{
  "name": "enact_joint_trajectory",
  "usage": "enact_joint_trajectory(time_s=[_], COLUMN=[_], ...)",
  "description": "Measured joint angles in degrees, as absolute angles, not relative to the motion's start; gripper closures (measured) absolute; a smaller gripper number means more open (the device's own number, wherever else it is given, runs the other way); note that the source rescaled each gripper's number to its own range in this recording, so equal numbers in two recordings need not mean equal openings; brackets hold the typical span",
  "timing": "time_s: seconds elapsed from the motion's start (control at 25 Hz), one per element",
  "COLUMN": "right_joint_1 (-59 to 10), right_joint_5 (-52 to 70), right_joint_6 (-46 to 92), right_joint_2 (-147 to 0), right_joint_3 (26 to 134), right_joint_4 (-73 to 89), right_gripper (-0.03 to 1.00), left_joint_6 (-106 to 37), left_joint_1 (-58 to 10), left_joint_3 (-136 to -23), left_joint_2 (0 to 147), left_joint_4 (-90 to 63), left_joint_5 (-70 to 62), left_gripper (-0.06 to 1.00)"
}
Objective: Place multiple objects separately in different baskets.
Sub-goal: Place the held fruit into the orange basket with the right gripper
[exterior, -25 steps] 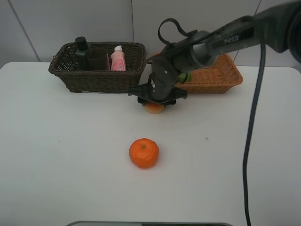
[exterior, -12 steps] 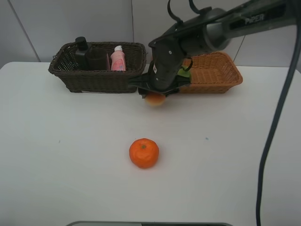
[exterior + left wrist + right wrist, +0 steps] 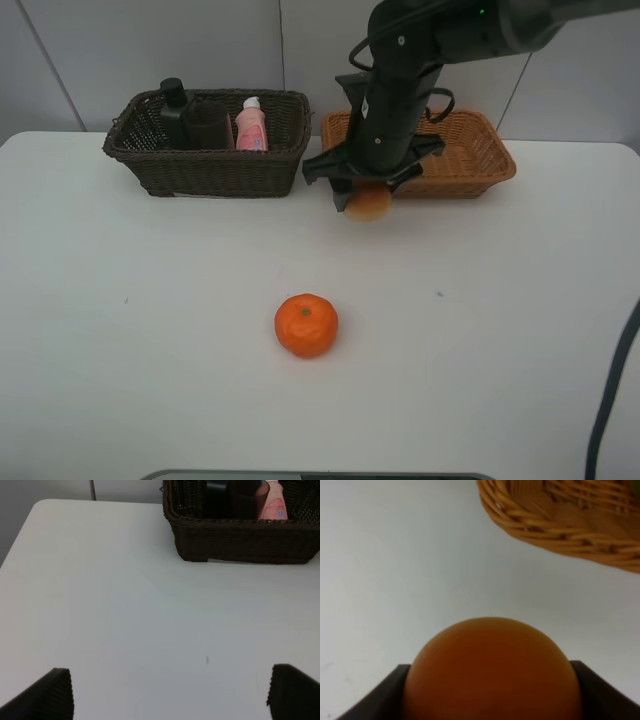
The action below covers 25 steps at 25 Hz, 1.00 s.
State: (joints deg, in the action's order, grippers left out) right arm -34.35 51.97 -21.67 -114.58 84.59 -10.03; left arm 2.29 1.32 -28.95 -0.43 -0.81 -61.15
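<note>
My right gripper (image 3: pixel 367 192) is shut on the red-orange peach-like fruit (image 3: pixel 370 204) and holds it above the table, just in front of the orange-tan basket (image 3: pixel 472 160). The fruit fills the right wrist view (image 3: pixel 492 670), with the basket rim (image 3: pixel 555 522) beyond it. The orange (image 3: pixel 306 325) lies on the table near the middle. The dark brown basket (image 3: pixel 210 168) holds the dark bottle (image 3: pixel 174 104), the purple-brown cup (image 3: pixel 207 125) and the pink bottle (image 3: pixel 251 127). The lime is hidden behind the arm. My left gripper (image 3: pixel 170 692) is open over bare table.
The white table (image 3: pixel 130 330) has a rounded edge at left and right. A black cable (image 3: pixel 612 390) hangs at the right side. The dark basket (image 3: pixel 240 535) stands ahead of the left gripper.
My right gripper has lifted the peach-like fruit off the table and carried it right, toward the orange-tan basket. The orange and the dark basket's contents have not moved.
</note>
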Motion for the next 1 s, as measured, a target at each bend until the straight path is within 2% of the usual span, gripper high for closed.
enact_joint_trajectory(time_s=[0.28, 0.56, 1.0], right_joint_1=[-27.0, -20.6, -15.5], right_joint_5=[57.9, 57.5, 44.8], right_joint_6=[-15.2, -14.5, -14.4], right_joint_2=[-112.7, -113.0, -119.7], right_joint_3=[85.8, 92.8, 96.4], right_joint_4=[-9.0, -12.6, -14.2], right_gripper=[0.54, 0.54, 0.54], left_joint_6=[2.3, 2.3, 2.3], left_joint_1=[1.3, 1.3, 1.3], left_joint_3=[-29.0, -29.0, -29.0], left_joint_2=[-0.4, -0.4, -0.4], left_joint_4=[-0.8, -0.8, -0.8], left_joint_5=[-61.2, -61.2, -61.2], left_gripper=[-0.05, -0.05, -0.05])
